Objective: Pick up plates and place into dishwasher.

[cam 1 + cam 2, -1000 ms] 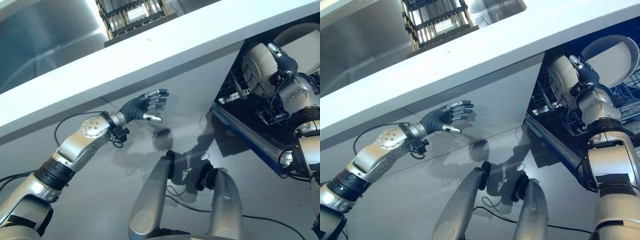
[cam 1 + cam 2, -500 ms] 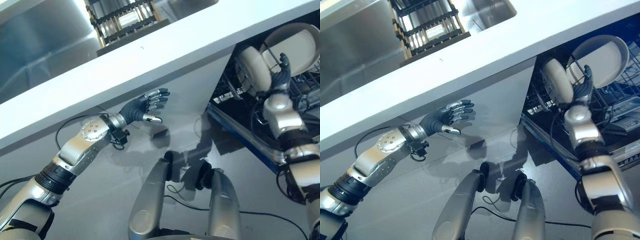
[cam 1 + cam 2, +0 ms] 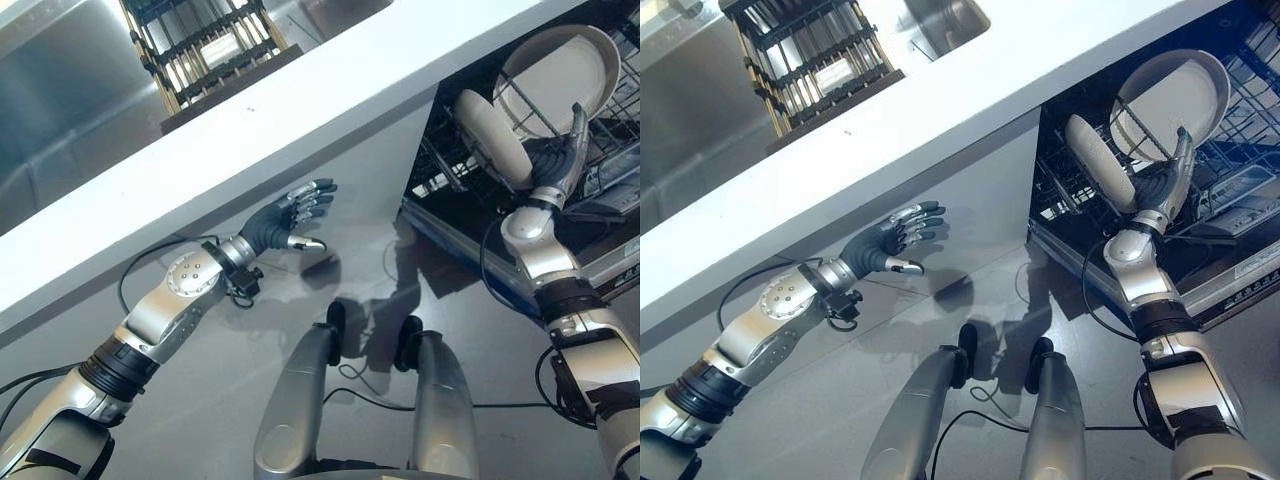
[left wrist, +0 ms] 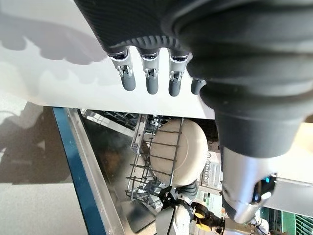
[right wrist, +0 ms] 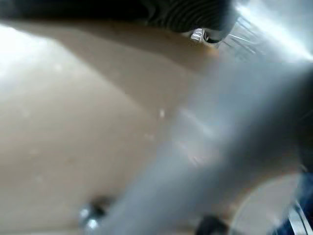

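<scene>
Standing on edge in the dishwasher rack (image 3: 455, 175) at about 2 o'clock are two cream plates: a smaller plate (image 3: 492, 135) and a larger plate (image 3: 562, 72) behind it. The right hand (image 3: 562, 165) is pressed between them with straight fingers. The left hand (image 3: 285, 212) is held relaxed and empty by the cabinet panel (image 3: 370, 170), under the white counter (image 3: 300, 100).

Two smooth, glossy cream ceramic plates (image 3: 492, 135) are standing in a dark wire dishwasher rack (image 3: 440, 165); the matt white bench (image 3: 300, 100) is looking smooth.
</scene>
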Controlling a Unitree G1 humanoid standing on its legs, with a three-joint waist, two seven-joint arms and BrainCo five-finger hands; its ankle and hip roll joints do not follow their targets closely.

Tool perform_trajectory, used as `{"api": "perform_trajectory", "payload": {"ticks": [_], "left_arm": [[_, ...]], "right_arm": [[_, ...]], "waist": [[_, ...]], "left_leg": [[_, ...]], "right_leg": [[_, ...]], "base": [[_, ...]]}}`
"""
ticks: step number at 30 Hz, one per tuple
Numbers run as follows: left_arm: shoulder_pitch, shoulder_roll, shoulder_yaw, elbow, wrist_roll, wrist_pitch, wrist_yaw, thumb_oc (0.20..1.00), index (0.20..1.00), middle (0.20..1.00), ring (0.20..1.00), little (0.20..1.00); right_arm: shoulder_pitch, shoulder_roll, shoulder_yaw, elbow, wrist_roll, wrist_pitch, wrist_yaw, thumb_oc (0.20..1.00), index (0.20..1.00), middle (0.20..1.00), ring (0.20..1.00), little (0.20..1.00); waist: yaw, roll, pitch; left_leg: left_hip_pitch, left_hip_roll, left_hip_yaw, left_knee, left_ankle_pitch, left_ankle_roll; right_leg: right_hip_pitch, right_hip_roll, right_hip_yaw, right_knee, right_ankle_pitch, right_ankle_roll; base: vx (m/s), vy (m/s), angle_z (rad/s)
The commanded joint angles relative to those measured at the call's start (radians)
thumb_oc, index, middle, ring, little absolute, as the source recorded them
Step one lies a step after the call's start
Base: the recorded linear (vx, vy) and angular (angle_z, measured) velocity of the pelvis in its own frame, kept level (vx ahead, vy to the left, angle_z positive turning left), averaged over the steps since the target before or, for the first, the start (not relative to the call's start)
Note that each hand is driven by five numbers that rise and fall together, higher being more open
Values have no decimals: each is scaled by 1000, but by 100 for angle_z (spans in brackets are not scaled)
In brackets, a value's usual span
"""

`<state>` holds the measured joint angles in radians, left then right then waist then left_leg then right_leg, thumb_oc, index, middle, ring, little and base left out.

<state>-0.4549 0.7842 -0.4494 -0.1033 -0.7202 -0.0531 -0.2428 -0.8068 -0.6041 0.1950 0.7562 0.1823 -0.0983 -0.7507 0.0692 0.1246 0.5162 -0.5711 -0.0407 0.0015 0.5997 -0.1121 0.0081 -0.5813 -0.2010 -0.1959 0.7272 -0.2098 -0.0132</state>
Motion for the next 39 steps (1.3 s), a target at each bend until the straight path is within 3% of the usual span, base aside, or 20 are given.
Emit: {"api": "perform_trajectory", "payload": {"ticks": [1, 5, 8, 10, 15, 24, 29, 32, 39], "left_arm": [[24, -35, 37, -82, 11, -78, 7, 1000, 1000, 1000, 1000, 1000], [16, -30, 23, -82, 9, -84, 13, 1000, 1000, 1000, 1000, 1000], [24, -34, 26, -94, 18, -77, 17, 1000, 1000, 1000, 1000, 1000], [49, -42, 37, -102, 32, -80, 10, 1000, 1000, 1000, 1000, 1000], [121, -28, 106, -124, 44, -83, -24, 1000, 1000, 1000, 1000, 1000], [194, -41, 174, -161, 90, -62, -22, 1000, 1000, 1000, 1000, 1000], [238, -83, 193, -178, 132, -60, -28, 1000, 1000, 1000, 1000, 1000], [262, -104, 202, -182, 158, -60, -41, 1000, 1000, 1000, 1000, 1000], [258, -97, 189, -174, 157, -64, -42, 1000, 1000, 1000, 1000, 1000]], "right_arm": [[11, -57, -56, 109, 132, -30, 26, 1000, 1000, 1000, 1000, 1000], [-13, -64, -99, 203, 238, -73, 26, 1000, 1000, 1000, 1000, 1000], [-15, -66, -106, 163, 220, -214, 46, 1000, 1000, 1000, 1000, 1000], [6, -61, -114, 45, 172, -326, 132, 1000, 1000, 1000, 1000, 1000], [169, -50, -165, -183, 297, -428, 287, 1000, 1000, 1000, 1000, 1000], [411, 12, -200, -588, 74, -261, 227, 1000, 1000, 1000, 1000, 1000], [535, 30, -228, -723, -54, -239, 215, 1000, 1000, 1000, 1000, 1000], [584, 30, -237, -749, -86, -219, 230, 1000, 1000, 1000, 1000, 1000], [573, 11, -255, -653, 35, -176, 217, 1000, 1000, 1000, 1000, 1000]], "waist": [[6, 45, 4], [12, 51, 4], [13, 52, 4], [8, 52, 4], [-13, 30, 4], [-68, -32, 4], [-95, -52, 4], [-107, -61, 4], [-106, -63, 4]], "left_leg": [[31, -28, 60, -42, -43, 61], [29, -29, 59, -37, -47, 62], [35, -30, 54, -41, -47, 65], [42, -32, 53, -40, -48, 64], [60, -22, 62, -52, -47, 65], [141, 12, 82, -92, -39, 63], [198, 29, 99, -106, -44, 59], [218, 36, 109, -103, -51, 56], [226, 39, 117, -93, -64, 52]], "right_leg": [[22, 46, 1, -25, 25, -7], [19, 44, -2, -17, 21, -9], [24, 44, -5, -14, 18, -11], [27, 43, -5, -11, 17, -10], [41, 46, -2, -21, 19, -6], [123, 72, 14, -89, 49, 3], [177, 84, 22, -120, 54, 7], [199, 87, 28, -134, 57, 8], [212, 86, 31, -137, 52, 5]], "base": [[0, 0, 0], [0, 0, 0], [18, -1, 5], [40, 31, -1], [29, 15, -4], [29, -3, -5], [47, 20, -14], [45, 15, -8], [12, -4, -2]]}}
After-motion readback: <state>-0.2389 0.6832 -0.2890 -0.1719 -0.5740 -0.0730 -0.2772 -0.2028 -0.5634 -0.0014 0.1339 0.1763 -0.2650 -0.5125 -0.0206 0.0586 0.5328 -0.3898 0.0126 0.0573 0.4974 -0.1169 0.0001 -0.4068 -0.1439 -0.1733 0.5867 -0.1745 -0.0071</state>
